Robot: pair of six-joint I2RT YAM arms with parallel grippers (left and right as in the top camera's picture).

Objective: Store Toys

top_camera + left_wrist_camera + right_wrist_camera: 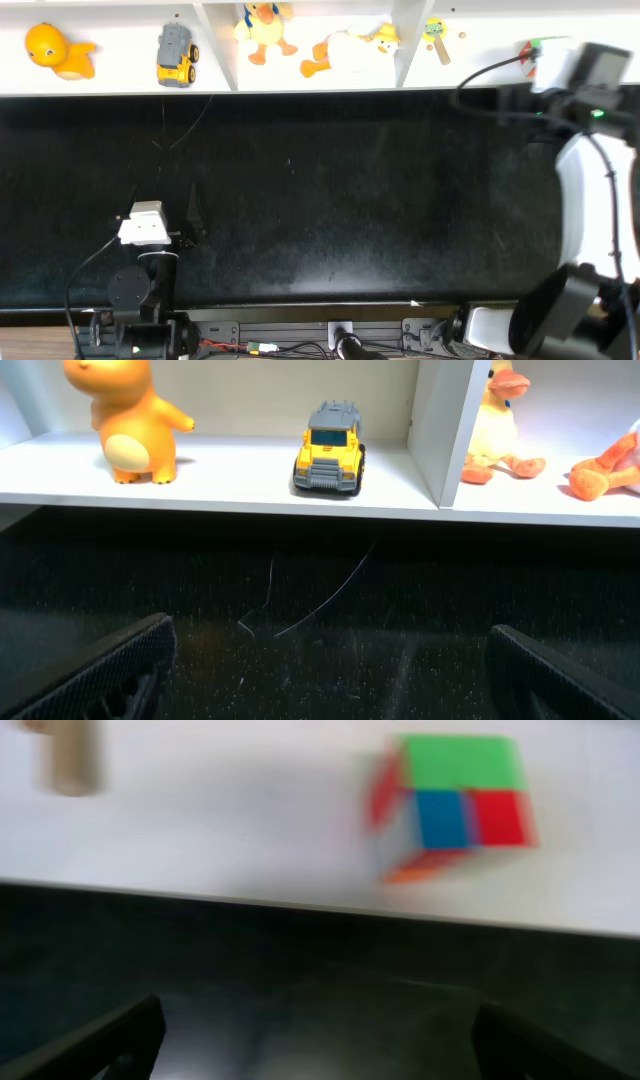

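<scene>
Top view: we see a black tabletop [350,200] backed by a white compartment shelf [320,84] that holds the toys. Going from the left arm's side to the right arm's, an orange rounded plastic figure [58,50] and a yellow-and-grey toy truck [176,55] share the first compartment. A yellow plush duck [265,28] and a white plush duck in a yellow hat [345,50], lying on its side, share the second. A small wooden figure [437,35] and a multi-coloured puzzle cube [455,805] sit in the third.

The left hand [330,675] sits low over the tabletop near its own arm's base, fingers spread wide and holding nothing. In its wrist view we find the truck standing straight ahead on the shelf, nose toward the hand and well apart from it, with bare tabletop between. The orange figure stands beside the truck, and the yellow plush duck sits past the divider.

The right hand [320,1040] is up near the shelf's front edge, fingers likewise wide and empty. The cube rests on the shelf floor ahead of it, nearer one finger than the other and touching neither. Its green face is up, and its blue and red faces are toward the hand.
</scene>
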